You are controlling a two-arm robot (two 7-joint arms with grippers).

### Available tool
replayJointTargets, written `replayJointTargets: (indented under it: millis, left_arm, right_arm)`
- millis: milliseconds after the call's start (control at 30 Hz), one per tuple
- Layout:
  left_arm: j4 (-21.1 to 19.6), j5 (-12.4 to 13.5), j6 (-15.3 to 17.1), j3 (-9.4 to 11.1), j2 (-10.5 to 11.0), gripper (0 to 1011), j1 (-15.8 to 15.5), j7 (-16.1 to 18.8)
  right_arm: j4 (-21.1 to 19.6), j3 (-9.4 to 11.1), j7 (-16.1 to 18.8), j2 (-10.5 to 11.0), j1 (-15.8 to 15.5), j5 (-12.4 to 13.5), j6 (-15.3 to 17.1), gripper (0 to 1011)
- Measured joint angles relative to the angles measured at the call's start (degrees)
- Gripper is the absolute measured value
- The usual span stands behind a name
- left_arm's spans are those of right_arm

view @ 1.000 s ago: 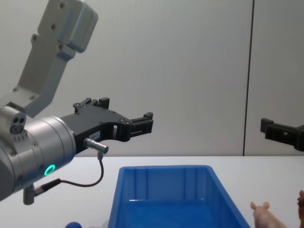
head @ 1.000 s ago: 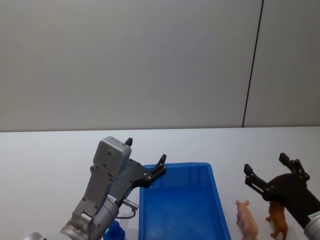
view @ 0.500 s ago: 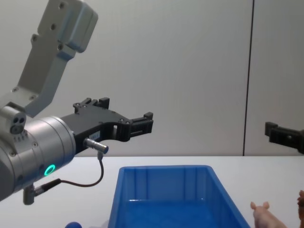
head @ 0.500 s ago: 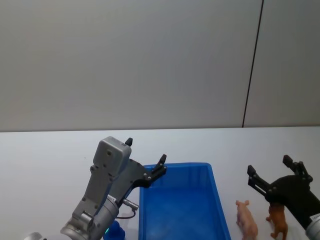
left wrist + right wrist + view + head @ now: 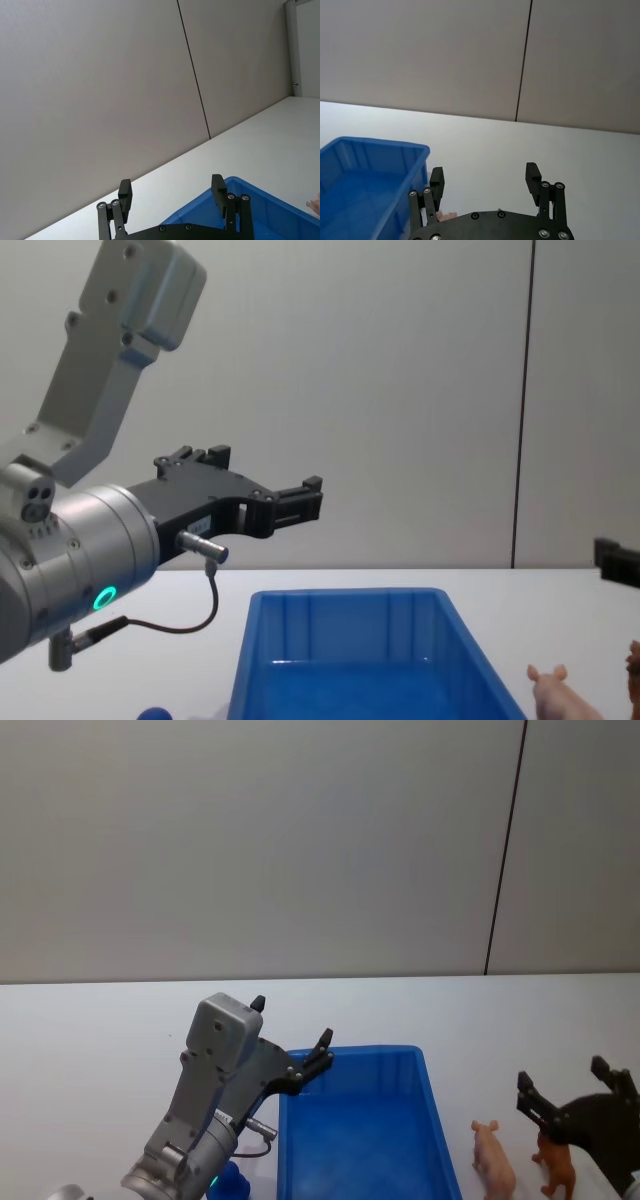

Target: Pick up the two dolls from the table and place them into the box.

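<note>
The blue doll (image 5: 229, 1182) sits mostly behind the left arm (image 5: 205, 1095) and is cut by the head view's lower edge. In the chest view a mere sliver of it rises above the lower edge, too little to tell its shape. The brown doll (image 5: 558, 1178) stands partly behind the right tool (image 5: 560, 1072), its upper part covered; the chest view's right edge cuts off all but a scrap. The right tool runs off the head view's lower right corner, and in the chest view one black fingertip pokes in at the right edge. The box (image 5: 360, 1049) and the pink pig figure (image 5: 493, 1156) on the worktop both run off below both views.
</note>
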Motion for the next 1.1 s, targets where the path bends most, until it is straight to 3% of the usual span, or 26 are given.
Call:
replayJointTargets:
  millis: [400,967,1100]
  left_arm:
    - [0.0,0.0,0.0,0.0,0.0,1001,0.0,0.0]
    - [0.0,0.0,0.0,0.0,0.0,1001,0.0,0.0]
    - [0.0,0.0,0.0,0.0,0.0,1001,0.0,0.0]
  right_arm:
    - [1.0,-0.1,-3.0,-0.6,-1.8,-0.3,2.7,1001]
    - [5.5,-0.4,-3.6,-2.2,-2.3,0.2,4.4,1001]
    - [6.5,-0.5,-3.3,-2.6,-2.1,0.4,4.6,922]
